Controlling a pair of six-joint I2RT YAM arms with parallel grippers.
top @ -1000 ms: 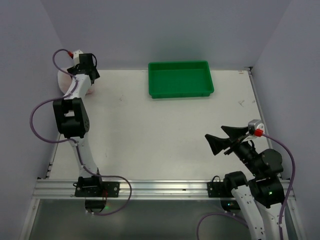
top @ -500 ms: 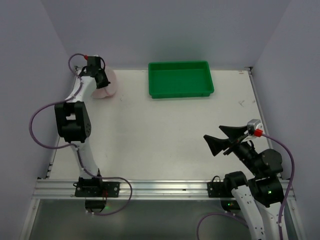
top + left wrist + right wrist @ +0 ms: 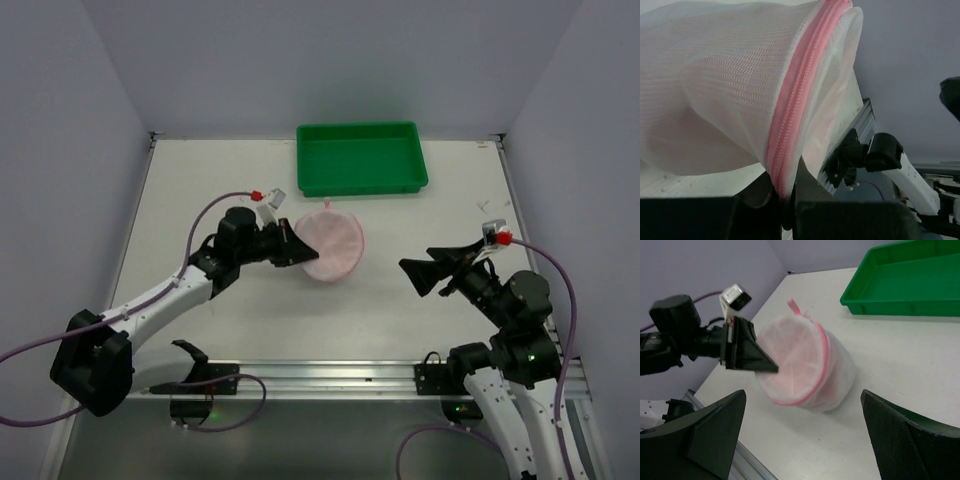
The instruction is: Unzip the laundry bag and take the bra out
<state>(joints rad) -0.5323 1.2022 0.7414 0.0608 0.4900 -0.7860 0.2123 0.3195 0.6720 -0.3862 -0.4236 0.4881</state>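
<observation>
From the top camera, the laundry bag (image 3: 335, 248), a small round drum-shaped pouch of white see-through mesh with pink trim, is held up over the pale worktop (image 3: 250, 190) by my left claw. It is on the near side of the rectangular green plastic tray (image 3: 362, 128), below the tray's left half and apart from it. My left claw (image 3: 300, 253) meets the bag on the side turned away from the tray's right end, its fingers together at the bag's edge. My right claw (image 3: 425, 275) hovers nearer than the tray's right end, well apart from both tray and bag, fingers spread wide and holding nothing. In my left wrist camera the laundry bag (image 3: 730, 90) fills the view. Its pink zipper trim (image 3: 790, 125) runs down the rim straight into my left claw (image 3: 786, 207), which is clamped on it, and the stretch of zipper in view is closed. In my right wrist camera the laundry bag (image 3: 807, 367) is held tilted in my left claw in front of the green plastic tray (image 3: 880, 307), round face toward my left claw (image 3: 771, 367). Something pale pink shows through the mesh, though I cannot make out its shape. My right claw (image 3: 810, 440) stands wide open, short of the bag and touching nothing.
</observation>
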